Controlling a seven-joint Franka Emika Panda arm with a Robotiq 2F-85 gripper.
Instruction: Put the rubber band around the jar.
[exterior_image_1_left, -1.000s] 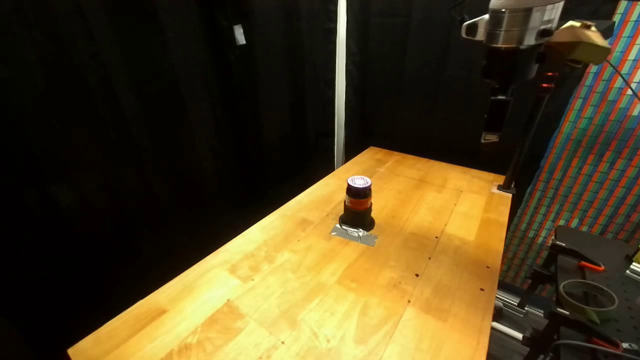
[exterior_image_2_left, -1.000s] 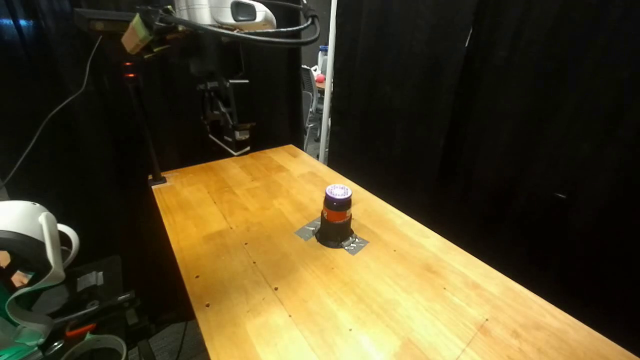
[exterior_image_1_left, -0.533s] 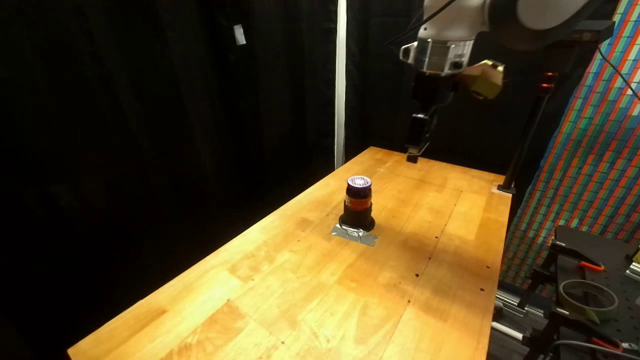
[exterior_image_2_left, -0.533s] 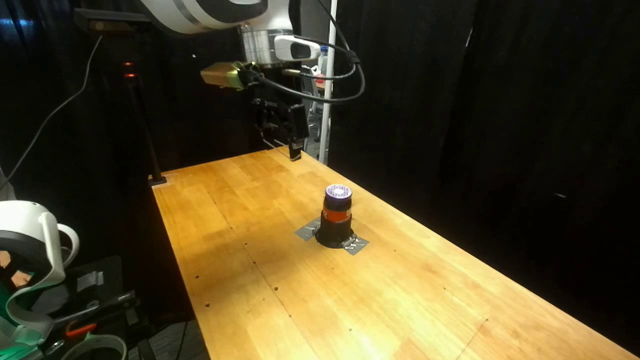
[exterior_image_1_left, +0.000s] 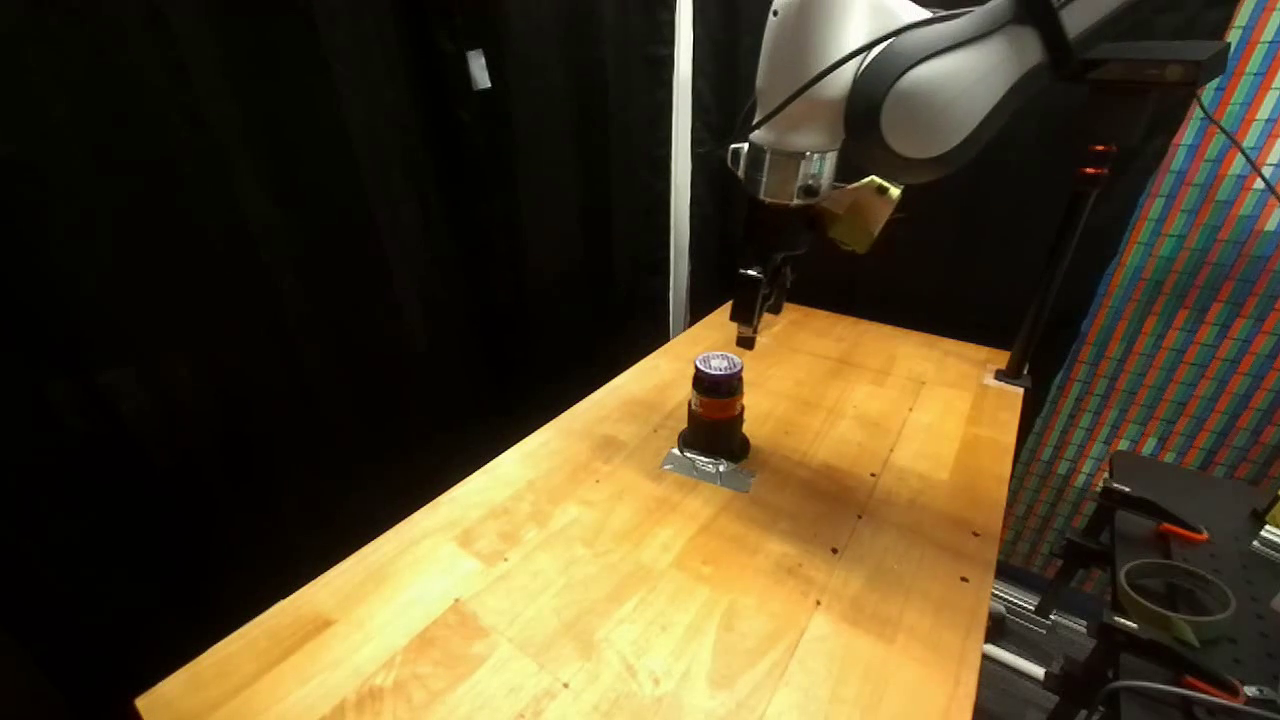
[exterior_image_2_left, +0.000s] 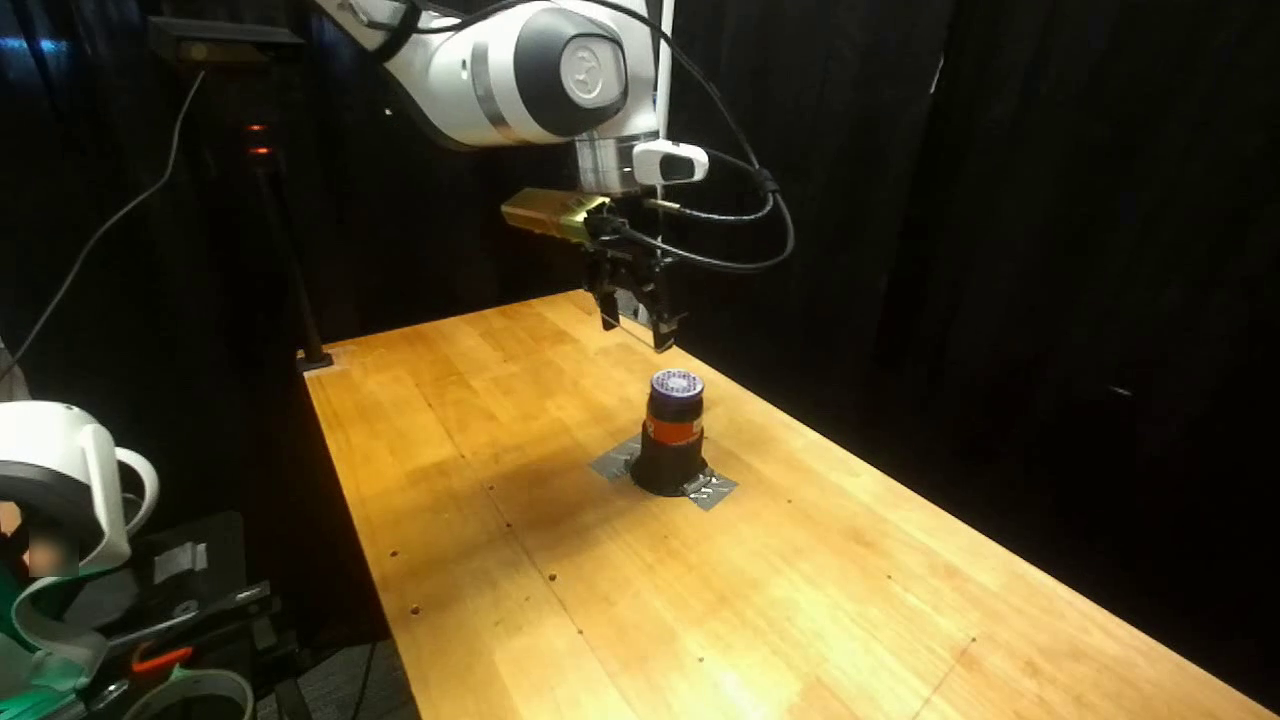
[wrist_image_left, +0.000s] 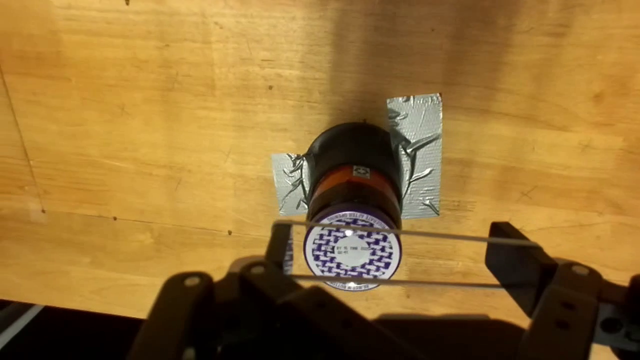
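Observation:
The jar (exterior_image_1_left: 718, 406) stands upright in a black holder on the wooden table; it also shows in an exterior view (exterior_image_2_left: 674, 430). Its white and purple lid faces up in the wrist view (wrist_image_left: 352, 252). My gripper (exterior_image_1_left: 762, 324) is open, also seen in an exterior view (exterior_image_2_left: 637, 336), above the table near the jar's top. The rubber band (wrist_image_left: 444, 235) is stretched between the spread fingertips of the gripper (wrist_image_left: 397, 255). In the wrist view its two strands cross over the lid, which lies nearer the left finger. The band is apart from the jar.
Grey tape (wrist_image_left: 420, 155) fixes the black holder (exterior_image_2_left: 668, 468) to the table (exterior_image_1_left: 620, 600). A black post (exterior_image_1_left: 1050, 270) stands at the table's far corner. A side cart with a tape roll (exterior_image_1_left: 1175, 600) is beside the table. Dark curtains hang behind.
The arm has swung from the table's far end toward the jar and come lower, with the gripper open. The jar and its holder have not moved.

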